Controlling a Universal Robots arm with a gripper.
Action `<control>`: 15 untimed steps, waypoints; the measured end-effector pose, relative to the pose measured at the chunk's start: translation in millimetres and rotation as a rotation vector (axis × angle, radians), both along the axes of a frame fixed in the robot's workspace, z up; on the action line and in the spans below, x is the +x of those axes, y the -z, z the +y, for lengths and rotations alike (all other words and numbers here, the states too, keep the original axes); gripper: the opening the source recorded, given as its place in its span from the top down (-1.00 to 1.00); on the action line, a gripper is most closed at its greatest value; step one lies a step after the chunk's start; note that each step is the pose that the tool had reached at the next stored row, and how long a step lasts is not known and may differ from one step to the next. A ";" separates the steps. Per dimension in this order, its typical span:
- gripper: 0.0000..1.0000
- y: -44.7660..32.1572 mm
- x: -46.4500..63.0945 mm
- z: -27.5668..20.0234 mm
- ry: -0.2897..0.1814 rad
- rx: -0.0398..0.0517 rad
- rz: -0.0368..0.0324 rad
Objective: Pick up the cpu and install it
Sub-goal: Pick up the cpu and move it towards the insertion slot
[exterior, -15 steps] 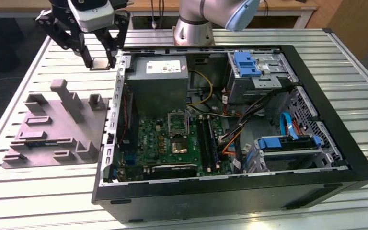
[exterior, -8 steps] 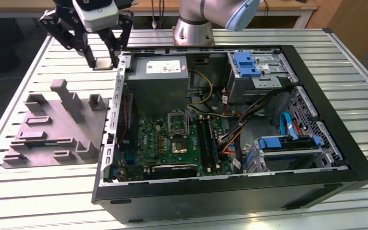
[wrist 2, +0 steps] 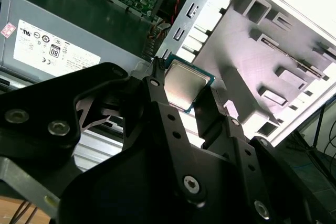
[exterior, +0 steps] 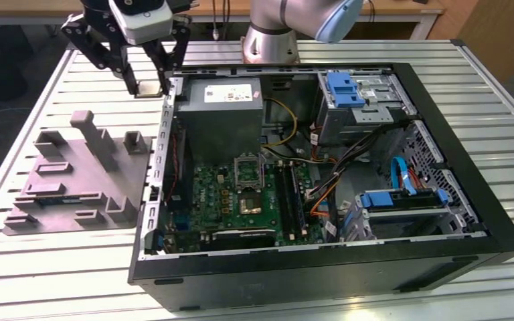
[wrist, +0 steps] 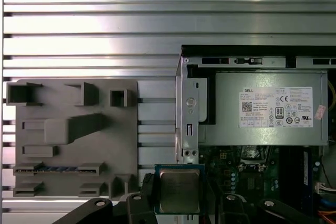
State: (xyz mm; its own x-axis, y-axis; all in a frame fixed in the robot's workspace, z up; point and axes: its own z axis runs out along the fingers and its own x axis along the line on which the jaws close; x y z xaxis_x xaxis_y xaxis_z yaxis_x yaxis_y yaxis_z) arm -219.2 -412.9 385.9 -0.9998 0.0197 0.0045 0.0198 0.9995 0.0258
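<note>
Black pincer (wrist 2: 181,85) clamps the small, flat, square, silvery-grey metal-topped cpu (wrist 2: 185,90) by opposite edges. It is held above the slatted metal tabletop (exterior: 51,267), just beside the open black computer case (exterior: 328,274) and beyond the grey moulded plastic holder (exterior: 69,180).

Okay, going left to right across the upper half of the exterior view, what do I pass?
Claw gripping the cpu → grey power supply → blue drive bracket.
</note>
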 end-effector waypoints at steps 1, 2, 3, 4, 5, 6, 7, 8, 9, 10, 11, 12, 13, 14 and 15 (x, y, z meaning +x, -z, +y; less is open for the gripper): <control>0.06 0.0 0.8 0.0 0.000 0.0000 0.0000; 0.06 0.0 1.7 0.0 0.000 0.0000 0.0000; 0.06 0.0 2.5 0.0 0.000 0.0000 0.0000; 0.06 0.1 3.3 0.0 0.000 0.0000 0.0000; 0.06 0.1 4.2 0.0 0.000 0.0000 -0.0001; 0.06 0.1 5.0 0.0 0.000 0.0000 0.0000; 0.06 0.1 5.9 0.0 0.000 0.0000 -0.0001; 0.06 0.1 6.7 0.0 0.000 0.0000 0.0000; 0.06 0.1 7.5 0.0 0.000 0.0000 0.0000; 0.06 0.1 8.2 0.0 0.000 0.0000 0.0000; 0.06 0.1 8.9 0.0 0.000 0.0000 0.0000; 0.06 0.1 9.6 0.0 0.000 0.0000 0.0000; 0.06 0.1 10.4 0.0 0.000 0.0000 0.0000; 0.06 0.1 11.1 0.0 0.000 0.0001 -0.0001; 0.06 0.1 11.8 0.0 0.000 0.0000 0.0000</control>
State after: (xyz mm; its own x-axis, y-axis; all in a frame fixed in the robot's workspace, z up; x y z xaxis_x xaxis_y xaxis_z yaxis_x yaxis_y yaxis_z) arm -207.4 -412.9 385.8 -0.9998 0.0197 0.0045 0.0198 0.9995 0.0258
